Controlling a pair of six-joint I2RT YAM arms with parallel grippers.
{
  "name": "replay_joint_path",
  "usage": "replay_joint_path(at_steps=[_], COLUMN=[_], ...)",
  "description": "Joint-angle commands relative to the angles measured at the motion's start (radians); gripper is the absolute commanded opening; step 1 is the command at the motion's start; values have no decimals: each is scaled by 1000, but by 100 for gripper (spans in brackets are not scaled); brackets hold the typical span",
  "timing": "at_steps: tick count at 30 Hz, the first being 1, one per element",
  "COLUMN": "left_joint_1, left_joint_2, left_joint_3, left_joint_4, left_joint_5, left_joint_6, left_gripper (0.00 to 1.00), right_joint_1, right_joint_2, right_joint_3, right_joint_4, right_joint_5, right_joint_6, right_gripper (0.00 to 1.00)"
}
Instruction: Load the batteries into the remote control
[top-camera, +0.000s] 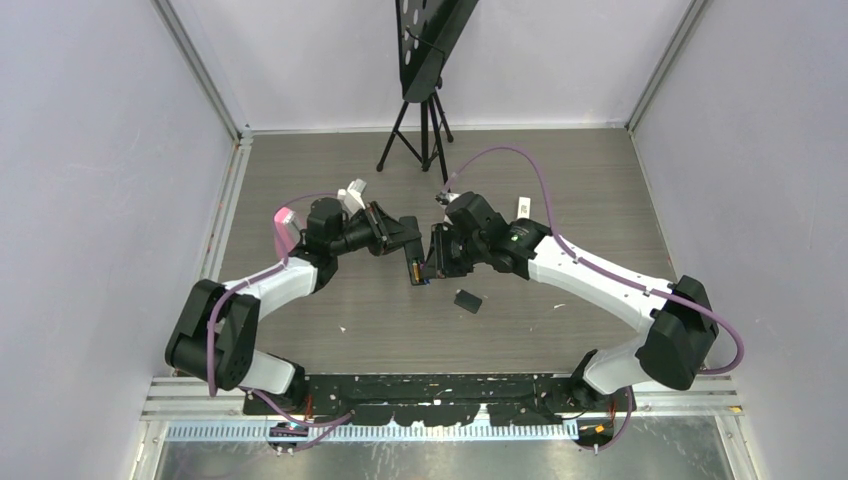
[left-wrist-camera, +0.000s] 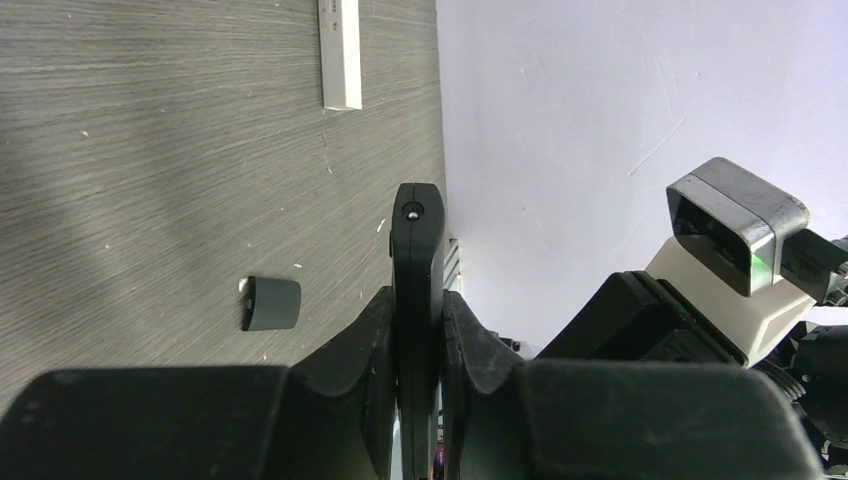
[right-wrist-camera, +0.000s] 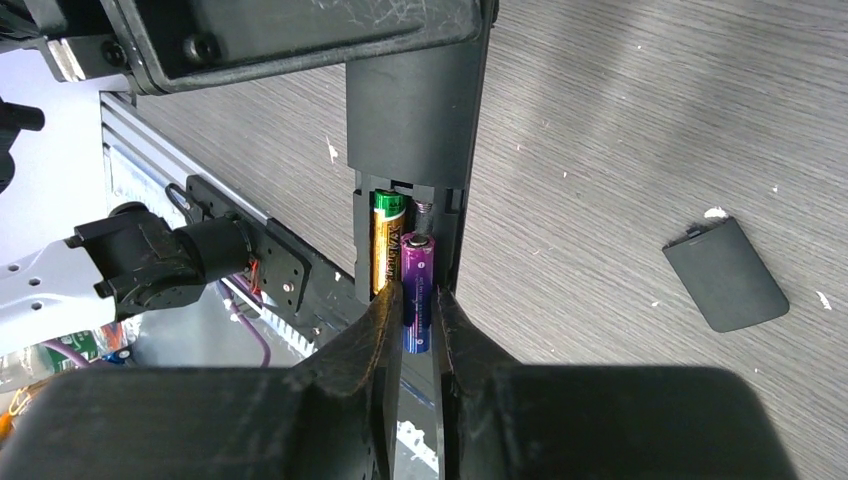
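Seating the purple battery (right-wrist-camera: 417, 268) beside the yellow battery (right-wrist-camera: 385, 245) in the remote (right-wrist-camera: 410, 110), held above the table's (top-camera: 560, 180) middle: right gripper (right-wrist-camera: 412, 300) clamps the purple battery, left gripper (left-wrist-camera: 418, 305) clamps the remote; next, probably press it down flush

From above, the black remote (top-camera: 425, 262) is held over mid-table. The left gripper (left-wrist-camera: 416, 320) clamps it from 10 o'clock, and the right gripper (right-wrist-camera: 417, 315), pinching the purple battery (right-wrist-camera: 417, 275), closes 3. A tripod (top-camera: 425, 135) blocks 12. The battery cover (top-camera: 467, 300) lies at 4, a white remote (top-camera: 524, 207) at 2. Bare tabletop (top-camera: 370, 315) opens toward 7.
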Motion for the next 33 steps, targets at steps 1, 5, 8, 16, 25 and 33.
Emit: replay_joint_path(at_steps=[1,5,8,16,25,33], left_joint_1=[-1,-1,-1,-1,-1,-1], left_joint_2=[1,6,9,10,8,32], left_joint_3=[-6,-8,-6,-6,-7,-6], left_joint_4=[108,114,115,122,177,318], left_joint_5=[31,32,29,31,29,-50], left_joint_6=[-40,-43,-45,-54,-193,-486], left_gripper=[0,0,0,0,0,0], right_joint_1=[9,10,10,10,8,8], right_joint_2=[9,7,5,-9,-171,-376], right_joint_3=[42,37,35,22,-128,-306], right_joint_4=[13,23,26,47,275,508], right_joint_5=[-12,-17,-15,16,105,281], right_joint_6=[4,6,7,36,177,338], right_gripper=[21,25,29,35,69,82])
